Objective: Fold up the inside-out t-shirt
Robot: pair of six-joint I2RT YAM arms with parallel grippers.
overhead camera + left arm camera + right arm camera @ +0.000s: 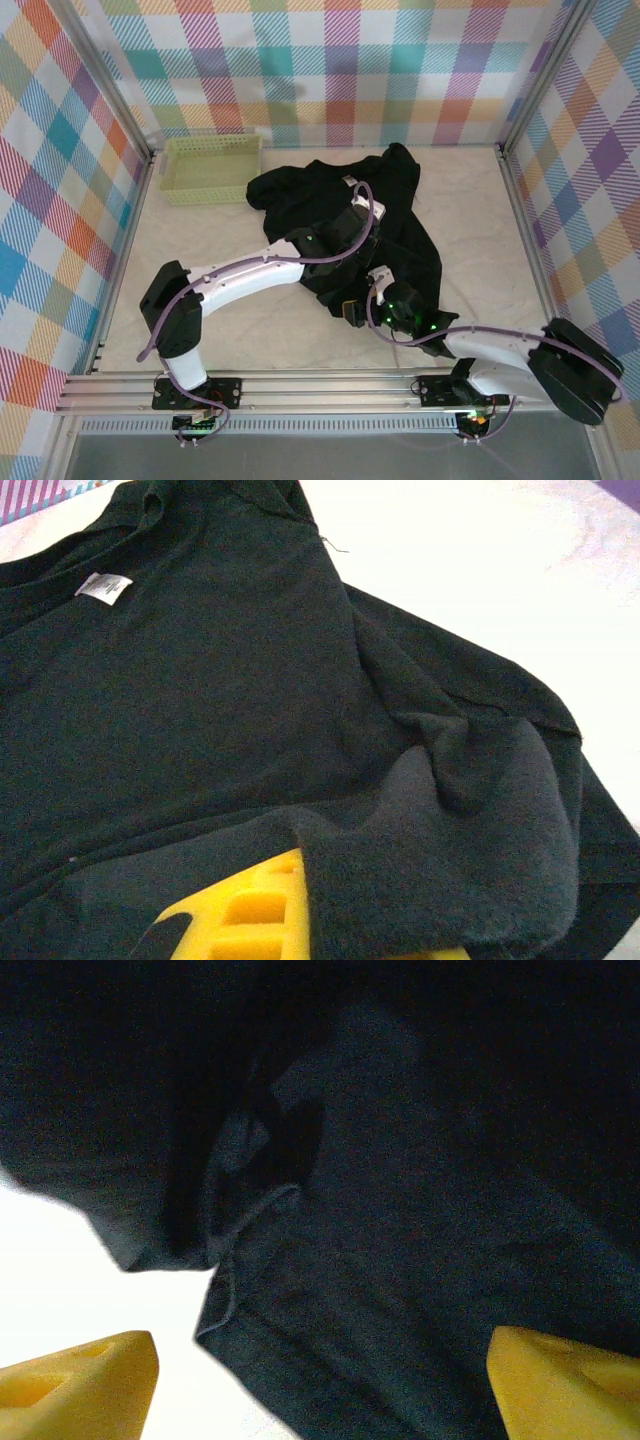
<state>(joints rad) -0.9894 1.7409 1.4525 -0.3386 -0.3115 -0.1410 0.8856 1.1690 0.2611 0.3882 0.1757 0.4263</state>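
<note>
Left gripper [352,216], arm stretched diagonally to the middle of the table [490,250], pinches shut on a fold of the shirt [400,205]. Right gripper [320,1380], arm reaching left near the front edge, gapes empty over the crumpled shirt's near hem.

The top view looks steeply down from high behind the near edge over the whole table [480,240], while both wrist views hang close above the black t-shirt [200,700], the ground all three share.

No legible text, white tag [103,587] on the inside-out t-shirt [220,710], print too blurred
</note>
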